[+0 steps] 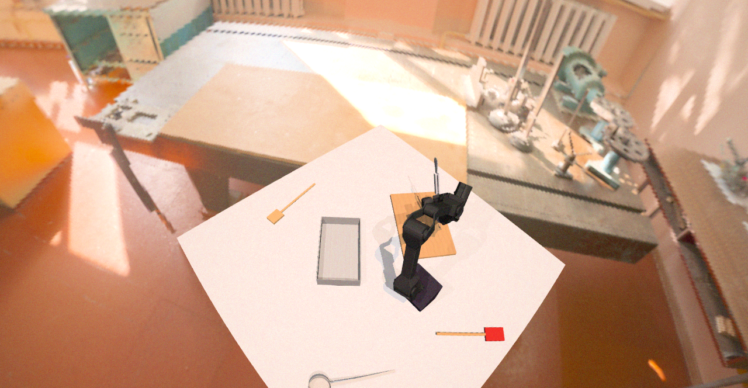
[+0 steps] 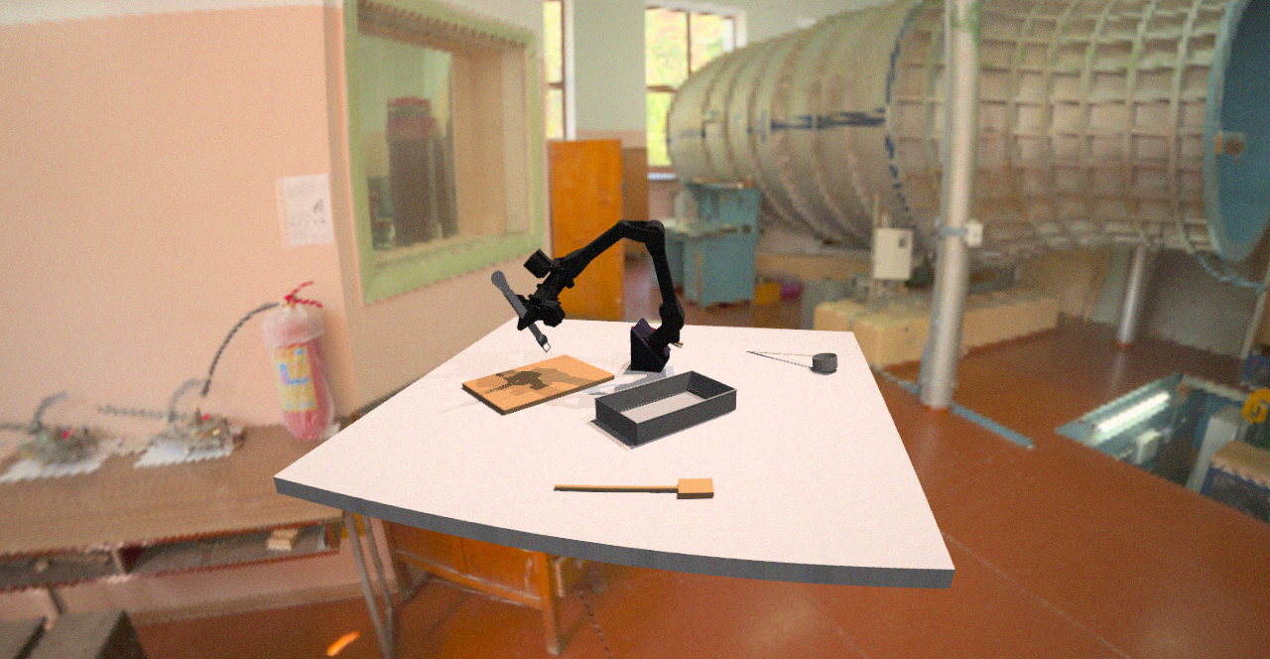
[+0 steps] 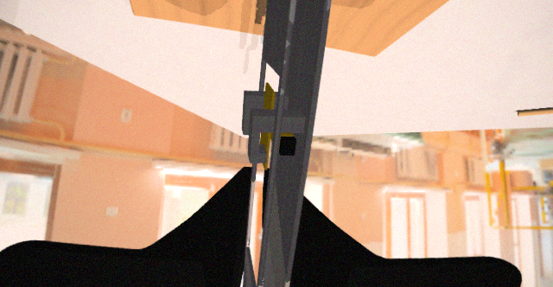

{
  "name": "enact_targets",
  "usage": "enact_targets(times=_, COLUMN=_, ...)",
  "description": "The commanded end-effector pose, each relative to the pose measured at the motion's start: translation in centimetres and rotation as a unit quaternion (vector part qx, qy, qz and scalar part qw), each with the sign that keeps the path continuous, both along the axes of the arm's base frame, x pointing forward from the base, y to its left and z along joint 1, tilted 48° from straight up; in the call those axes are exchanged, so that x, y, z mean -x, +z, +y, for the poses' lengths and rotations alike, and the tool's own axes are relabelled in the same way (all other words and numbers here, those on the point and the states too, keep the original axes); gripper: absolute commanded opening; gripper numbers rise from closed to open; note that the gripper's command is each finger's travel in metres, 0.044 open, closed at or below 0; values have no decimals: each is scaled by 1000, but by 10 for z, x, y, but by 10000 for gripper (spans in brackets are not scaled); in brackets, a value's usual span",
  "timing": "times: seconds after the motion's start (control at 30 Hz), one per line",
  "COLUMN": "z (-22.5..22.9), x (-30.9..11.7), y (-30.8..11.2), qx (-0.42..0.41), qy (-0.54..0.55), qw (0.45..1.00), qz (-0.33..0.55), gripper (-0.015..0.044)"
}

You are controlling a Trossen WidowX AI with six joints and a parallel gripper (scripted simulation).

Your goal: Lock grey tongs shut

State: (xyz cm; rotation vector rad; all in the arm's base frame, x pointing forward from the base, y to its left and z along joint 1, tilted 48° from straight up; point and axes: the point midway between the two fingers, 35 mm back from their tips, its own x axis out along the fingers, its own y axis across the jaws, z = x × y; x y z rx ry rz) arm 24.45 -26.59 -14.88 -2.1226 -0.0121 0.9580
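Observation:
My gripper (image 2: 525,318) (image 3: 258,178) is shut on the grey tongs (image 1: 436,176) (image 2: 509,293) (image 3: 298,84), with their two arms pressed close together. They are held in the air above the wooden board (image 1: 439,248) (image 2: 581,369) (image 3: 367,38), steeply tilted, with the broad tips up and the small ring at the hinge end down. A yellow piece (image 3: 269,97) and small grey brackets show between the arms in the wrist view. Whether the lock inside the hinge is engaged cannot be seen. The roasting tin (image 1: 339,282) (image 2: 684,416) holds no tongs.
A wooden spatula (image 1: 275,215) (image 2: 695,488) lies beyond the tin from the arm. A red-headed tool (image 1: 494,333) lies beside the arm's base. A round, long-handled strainer or pan (image 2: 824,362) lies near the table's edge. The arm's shadow falls on the board.

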Motion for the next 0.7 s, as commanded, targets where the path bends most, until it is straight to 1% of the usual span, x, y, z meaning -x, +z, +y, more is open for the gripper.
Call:
enact_targets(times=0.0, z=3, x=4, y=8, qx=6, qy=-20, qw=999, qz=-30, gripper=-150)
enact_targets(times=0.47, z=19, x=19, y=35, qx=30, qy=-63, qw=991, qz=-113, gripper=-150)
enact_targets(times=0.67, z=20, x=20, y=37, qx=31, qy=-64, qw=991, qz=-117, gripper=-150)
